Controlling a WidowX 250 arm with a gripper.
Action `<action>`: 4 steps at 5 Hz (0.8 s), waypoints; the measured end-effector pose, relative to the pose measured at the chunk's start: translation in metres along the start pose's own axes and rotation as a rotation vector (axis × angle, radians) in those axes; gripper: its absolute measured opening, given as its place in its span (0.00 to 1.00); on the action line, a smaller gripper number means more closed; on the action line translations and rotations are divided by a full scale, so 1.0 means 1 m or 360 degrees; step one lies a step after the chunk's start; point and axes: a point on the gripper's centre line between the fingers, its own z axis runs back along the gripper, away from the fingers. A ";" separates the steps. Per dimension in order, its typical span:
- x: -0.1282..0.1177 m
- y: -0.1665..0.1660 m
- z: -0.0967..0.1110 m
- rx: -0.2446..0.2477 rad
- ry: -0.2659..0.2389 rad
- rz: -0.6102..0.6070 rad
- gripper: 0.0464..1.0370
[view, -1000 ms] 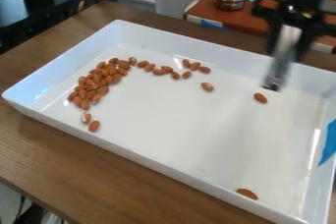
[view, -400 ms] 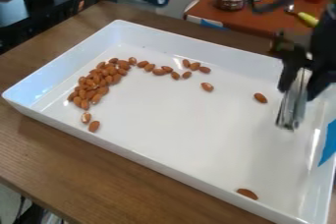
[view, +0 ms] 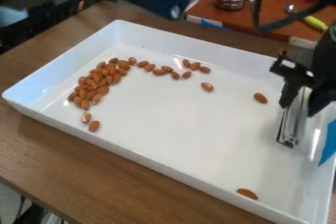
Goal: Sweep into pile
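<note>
Almonds [view: 98, 81] are mostly bunched toward the tray's [view: 138, 154] left end. Gripper [view: 302, 101] has a metal tool [view: 293, 122] pinched over the right side, so every nut's left of it. I'd sweep leftward, tbh.

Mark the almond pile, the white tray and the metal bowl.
Almond pile [view: 97, 79]: camera view, middle of the pile.
White tray [view: 177, 120]: camera view, bare floor.
Metal bowl [view: 230, 5]: camera view, outer side.
</note>
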 end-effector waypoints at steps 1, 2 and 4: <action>0.002 0.009 -0.015 -0.0008 0.0093 0.0002 0.33; 0.010 0.022 -0.022 -0.0044 0.0132 0.0009 0.33; 0.024 0.056 -0.037 -0.0163 0.0198 0.0017 0.33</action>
